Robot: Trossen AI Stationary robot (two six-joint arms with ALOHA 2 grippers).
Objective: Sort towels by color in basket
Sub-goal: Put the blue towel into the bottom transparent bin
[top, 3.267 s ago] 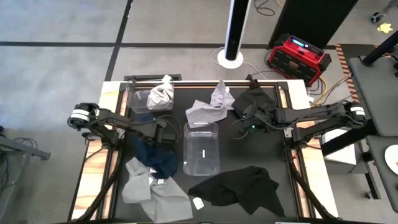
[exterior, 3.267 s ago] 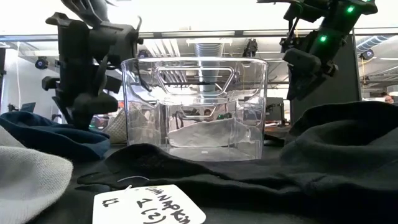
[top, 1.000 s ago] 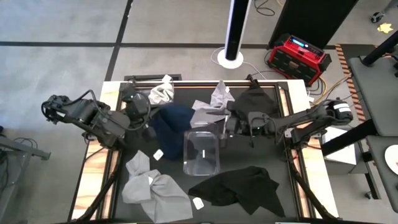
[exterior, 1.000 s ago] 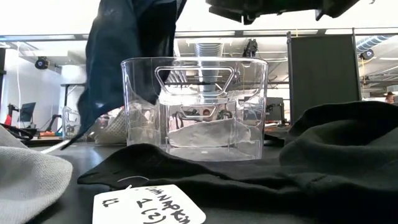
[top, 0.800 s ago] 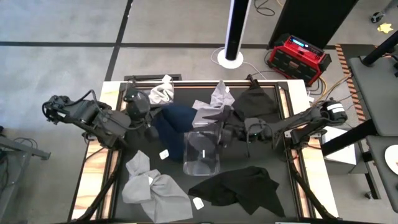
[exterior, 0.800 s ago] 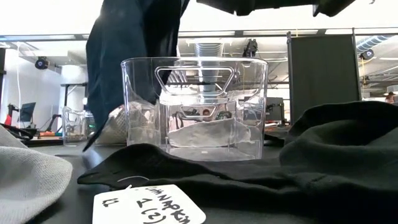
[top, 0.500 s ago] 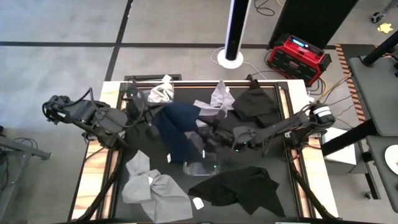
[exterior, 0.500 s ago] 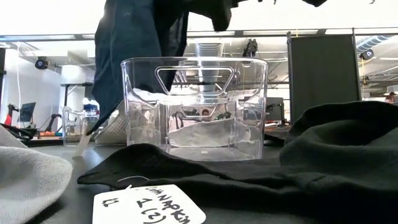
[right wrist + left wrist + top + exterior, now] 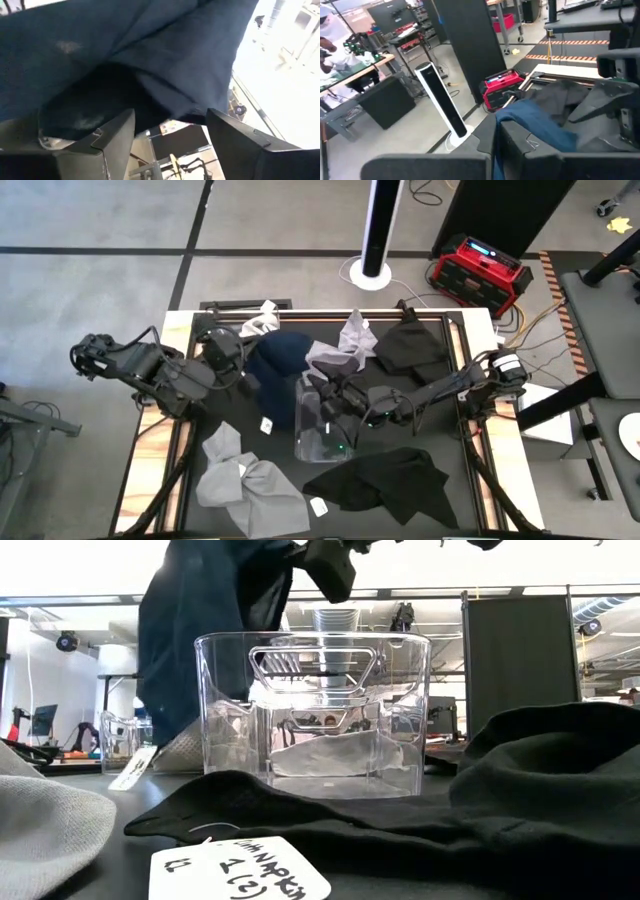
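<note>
We counted towels: one navy cloth towel, two black, four-ish light grey. Left gripper clamped on navy towel, held up beside clear plastic basket. Right gripper stretched over basket, fingers spread apart just under navy towel. Basket looked empty; second clear bin at back-left, light grey towel inside.

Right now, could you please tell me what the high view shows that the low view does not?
Only the high view shows the left gripper beside the navy towel, the red box on the floor and a light grey towel at the far edge. Only the low view shows the room behind. Both show the clear basket, navy towel and black towel.
</note>
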